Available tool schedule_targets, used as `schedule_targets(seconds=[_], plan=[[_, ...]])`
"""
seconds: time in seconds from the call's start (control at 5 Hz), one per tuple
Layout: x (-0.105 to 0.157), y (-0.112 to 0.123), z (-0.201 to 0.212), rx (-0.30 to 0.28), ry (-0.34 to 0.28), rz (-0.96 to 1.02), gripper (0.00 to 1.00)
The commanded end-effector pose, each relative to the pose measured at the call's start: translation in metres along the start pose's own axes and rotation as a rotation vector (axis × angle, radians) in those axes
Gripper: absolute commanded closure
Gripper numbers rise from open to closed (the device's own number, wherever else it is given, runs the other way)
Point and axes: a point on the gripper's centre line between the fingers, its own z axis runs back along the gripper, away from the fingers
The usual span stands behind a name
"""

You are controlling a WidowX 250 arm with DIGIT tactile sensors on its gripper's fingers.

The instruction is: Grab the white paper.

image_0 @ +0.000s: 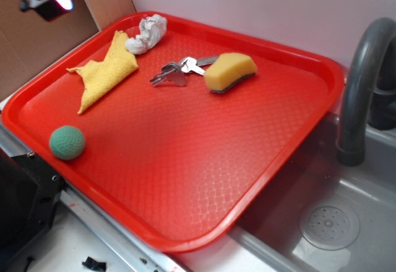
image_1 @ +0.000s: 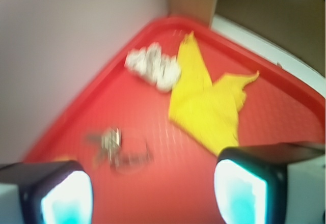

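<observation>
Hovering with fingers (image_1: 239, 188) spread wide, gripping nothing; white paper (image_0: 147, 33) lying in the red tray's (image_0: 291, 154) far corner, touching the yellow cloth (image_0: 106, 74).

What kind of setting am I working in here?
Likely a kitchen-style sink mock-up: a grey curved faucet over a grey sink basin with a drain, beside a red plastic tray holding a yellow sponge.
</observation>
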Motion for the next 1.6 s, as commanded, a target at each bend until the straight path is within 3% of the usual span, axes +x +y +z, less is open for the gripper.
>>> schedule_targets(seconds=[0.0, 0.8, 1.2, 1.4], plan=[[0.047, 0.0, -0.053, 0.053, -0.066, 0.158, 0.0], [0.066, 0.015, -0.125, 0.285, -0.141, 0.171, 0.0], [0.067, 0.02, -0.143, 0.357, -0.117, 0.173, 0.0], [0.066, 0.02, -0.148, 0.374, -0.12, 0.16, 0.31]])
